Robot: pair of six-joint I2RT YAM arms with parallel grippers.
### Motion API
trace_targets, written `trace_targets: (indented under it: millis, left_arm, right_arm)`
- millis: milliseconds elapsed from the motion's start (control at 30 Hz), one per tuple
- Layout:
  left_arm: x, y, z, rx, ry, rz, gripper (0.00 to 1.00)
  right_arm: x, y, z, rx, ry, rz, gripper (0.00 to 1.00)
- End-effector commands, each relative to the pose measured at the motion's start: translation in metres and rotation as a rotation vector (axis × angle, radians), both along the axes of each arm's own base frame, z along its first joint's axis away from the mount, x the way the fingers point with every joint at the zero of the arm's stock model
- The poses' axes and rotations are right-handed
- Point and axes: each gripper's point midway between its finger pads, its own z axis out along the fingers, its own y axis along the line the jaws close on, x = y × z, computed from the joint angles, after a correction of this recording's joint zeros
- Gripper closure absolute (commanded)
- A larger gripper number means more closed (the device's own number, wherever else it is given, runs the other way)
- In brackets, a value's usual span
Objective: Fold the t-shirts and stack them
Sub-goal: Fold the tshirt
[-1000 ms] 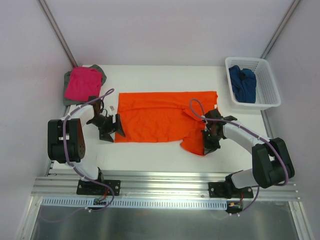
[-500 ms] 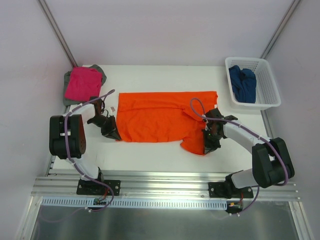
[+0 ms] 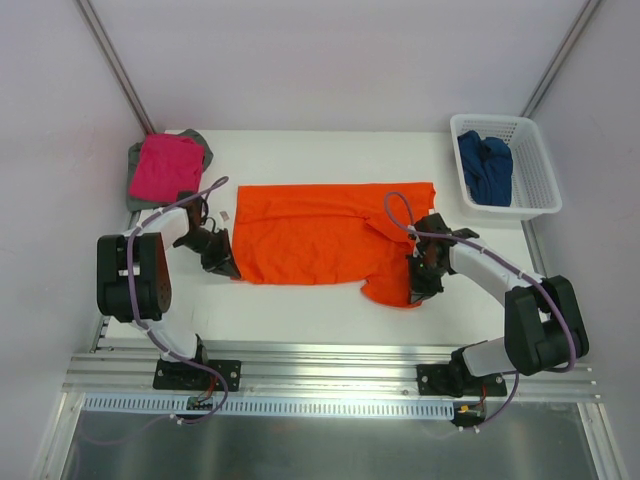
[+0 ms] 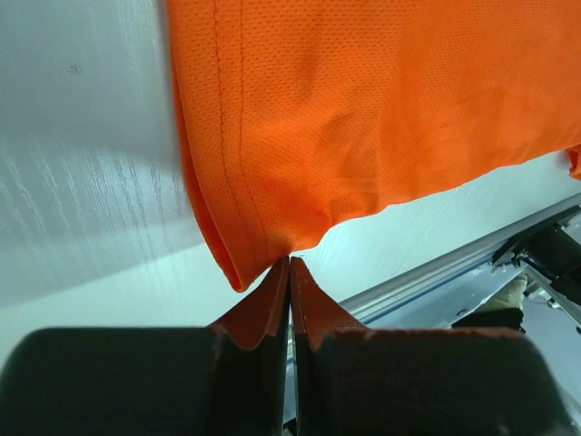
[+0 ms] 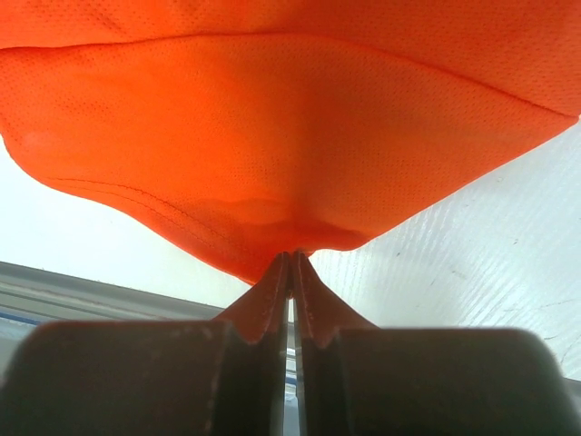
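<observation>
On the table (image 3: 300, 160), left gripper (image 4: 289, 263) and right gripper (image 5: 291, 257), both tight on the orange t-shirt (image 3: 310, 235).

Overhead, I see the grey t-shirt (image 3: 198, 141) mostly buried under the magenta t-shirt (image 3: 165, 167). The white scrap (image 3: 227, 215) is too small to identify. Both my wrist views crop the orange t-shirt (image 4: 381, 109).
</observation>
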Motion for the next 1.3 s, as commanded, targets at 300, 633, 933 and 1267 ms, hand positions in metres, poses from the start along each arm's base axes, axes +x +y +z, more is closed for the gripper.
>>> trace_targets:
  millis: [300,633,933,1267]
  left_arm:
    - [-0.002,0.019,0.022,0.078,-0.113,0.025,0.58]
    - [0.000,0.018,0.011,0.059,-0.062,0.027,0.42]
    - [0.002,0.013,0.000,0.024,-0.003,0.025,0.45]
    - [0.006,0.010,-0.001,0.000,0.005,0.023,0.98]
  right_arm:
    - [0.007,-0.005,0.013,0.008,-0.056,-0.012,0.96]
    - [0.007,-0.010,0.013,0.004,-0.067,-0.026,0.96]
    - [0.013,-0.012,0.013,-0.002,-0.067,-0.039,0.96]
    - [0.019,-0.010,0.013,0.004,-0.061,-0.042,0.96]
